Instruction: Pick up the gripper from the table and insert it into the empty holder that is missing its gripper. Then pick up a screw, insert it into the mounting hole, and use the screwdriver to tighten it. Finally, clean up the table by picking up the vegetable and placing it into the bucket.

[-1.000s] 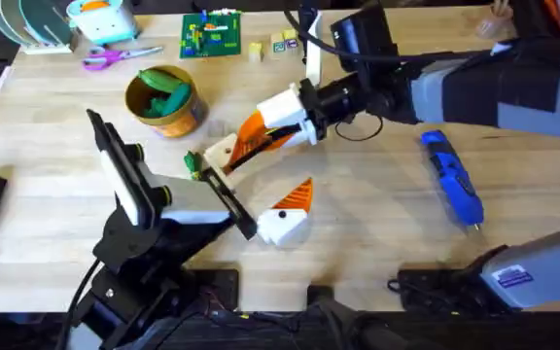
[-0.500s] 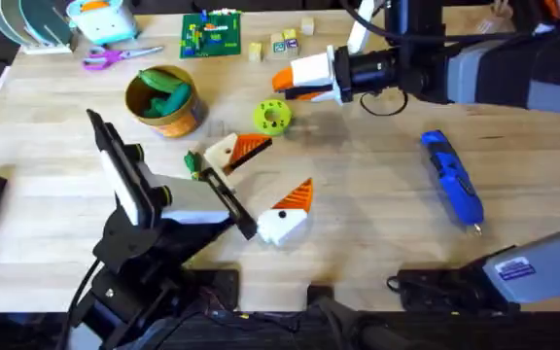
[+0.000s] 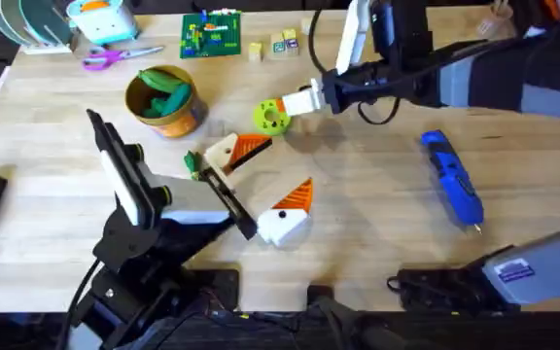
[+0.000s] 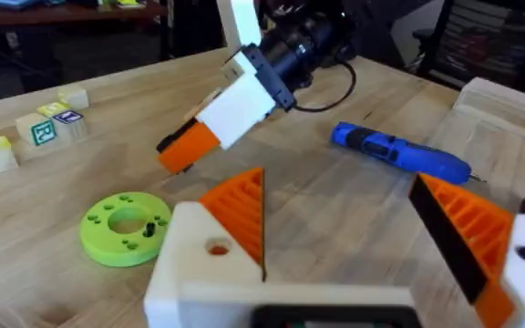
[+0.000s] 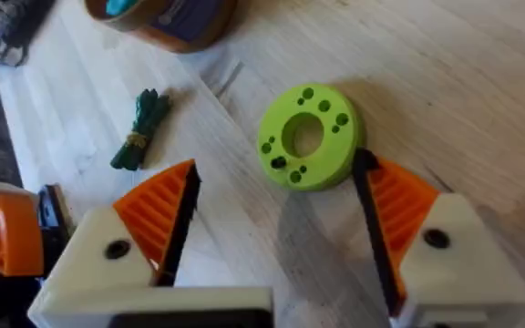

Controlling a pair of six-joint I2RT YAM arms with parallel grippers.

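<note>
Trouble here looks likeliest at the far middle of the table, where the right gripper (image 5: pixel 274 178) hangs over the lime-green disc (image 5: pixel 331 146), spread wide with nothing held and a finger on either side of the disc's near edge. The left gripper (image 4: pixel 335 182) sits nearer and to the left, also wide open and empty. Both its fingers carry orange tips, so I cannot tell which holder, if any, lacks its gripper. If the right arm is after a screw, the danger is that closing from this wide stance catches or shoves the disc itself. The screwdriver (image 3: pixel 452 177) lies untouched on the right, well apart from both tools. The bucket (image 3: pixel 168 115) stands far left with green pieces inside. The small green vegetable (image 5: pixel 139 128) lies on the wood between the bucket and the left gripper, where an arm could brush it. A dark speck (image 5: pixel 279 162) in one disc hole may be a screw, tiny and easy to drop.
</note>
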